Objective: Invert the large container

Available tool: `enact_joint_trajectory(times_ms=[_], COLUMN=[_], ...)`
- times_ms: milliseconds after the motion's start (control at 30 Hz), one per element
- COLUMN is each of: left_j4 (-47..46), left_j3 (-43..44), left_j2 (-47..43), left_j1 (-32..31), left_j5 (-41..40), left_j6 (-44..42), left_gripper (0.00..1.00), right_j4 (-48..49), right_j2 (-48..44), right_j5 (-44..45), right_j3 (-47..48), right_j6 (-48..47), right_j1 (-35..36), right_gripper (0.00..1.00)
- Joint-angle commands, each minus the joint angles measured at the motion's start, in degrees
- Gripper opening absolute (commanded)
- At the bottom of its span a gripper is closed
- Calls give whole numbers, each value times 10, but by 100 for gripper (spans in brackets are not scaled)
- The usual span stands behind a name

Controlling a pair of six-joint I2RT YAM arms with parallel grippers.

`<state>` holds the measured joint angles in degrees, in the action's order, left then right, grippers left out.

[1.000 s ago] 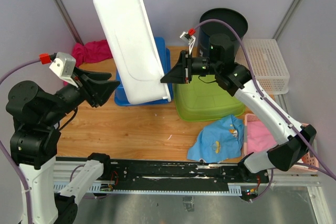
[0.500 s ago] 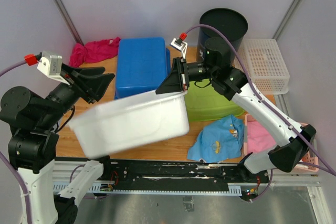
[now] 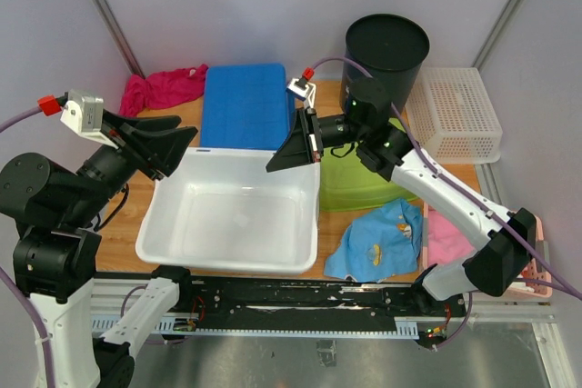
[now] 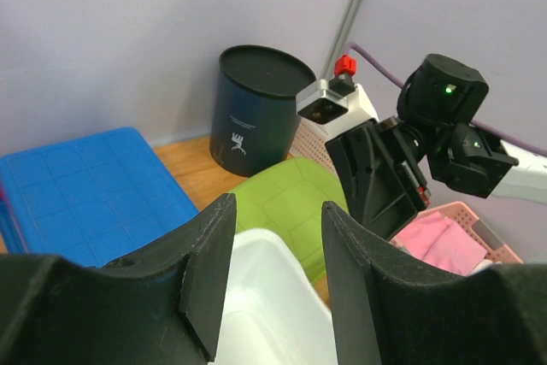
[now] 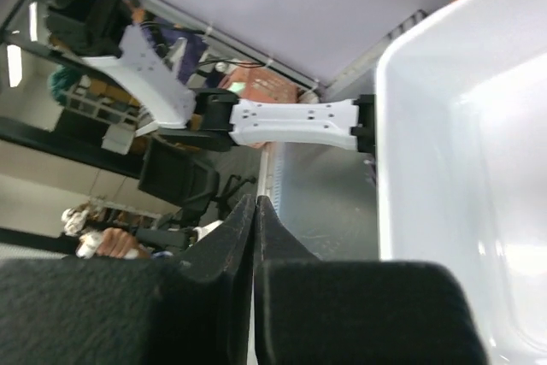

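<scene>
The large white container [image 3: 227,215] lies on the table in front of the arms with its open side up. It also shows in the left wrist view [image 4: 273,297] and the right wrist view [image 5: 461,168]. My left gripper [image 3: 186,129] is open and empty, hovering above the container's far left corner; in its own view [image 4: 278,211] the white rim shows between the fingers. My right gripper [image 3: 273,165] is shut on nothing, over the container's far right rim. In its own view [image 5: 256,198] the container lies beside the fingers, not between them.
A blue bin [image 3: 244,106] stands behind the container, a green tub [image 3: 364,179] to its right. A black bucket [image 3: 386,43] and a white basket [image 3: 453,115] stand at the back right. A red cloth [image 3: 159,88] lies back left, a blue cloth [image 3: 377,243] front right.
The container hung tilted from my right gripper, came down, and now rests open side up at the front. Both grippers moved slightly and are off it.
</scene>
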<state>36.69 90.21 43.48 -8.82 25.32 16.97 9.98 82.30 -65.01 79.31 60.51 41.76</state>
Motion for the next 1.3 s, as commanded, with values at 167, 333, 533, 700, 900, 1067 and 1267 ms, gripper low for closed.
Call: enact_joint_trajectory(times_ms=[167,333,533,700,900,1067,1267], left_j4=[-6,24,95,94,92,92,91], left_j3=[-7,-13,-19,-47,-64,-75,-61], left_j2=[22,47,89,101,92,86,93], left_j1=[-2,-2,-2,-2,-2,-2,-2], left_j5=[-14,-83,-218,-225,-233,-231,-221], left_j6=[22,61,114,128,125,127,137], left_gripper=[49,51,61,66,66,66,66], right_j4=[-330,-351,-341,-330,-277,-236,-280], right_j2=[-36,-67,-55,-23,3,21,24], right_j5=[126,319,493,571,674,693,659], right_j3=[37,-19,-78,-119,-191,-233,-213], right_j6=[-423,-552,-672,-702,-692,-685,-704], right_j1=[23,113,269,356,403,407,407], right_gripper=[55,65,68,68,70,65,6])
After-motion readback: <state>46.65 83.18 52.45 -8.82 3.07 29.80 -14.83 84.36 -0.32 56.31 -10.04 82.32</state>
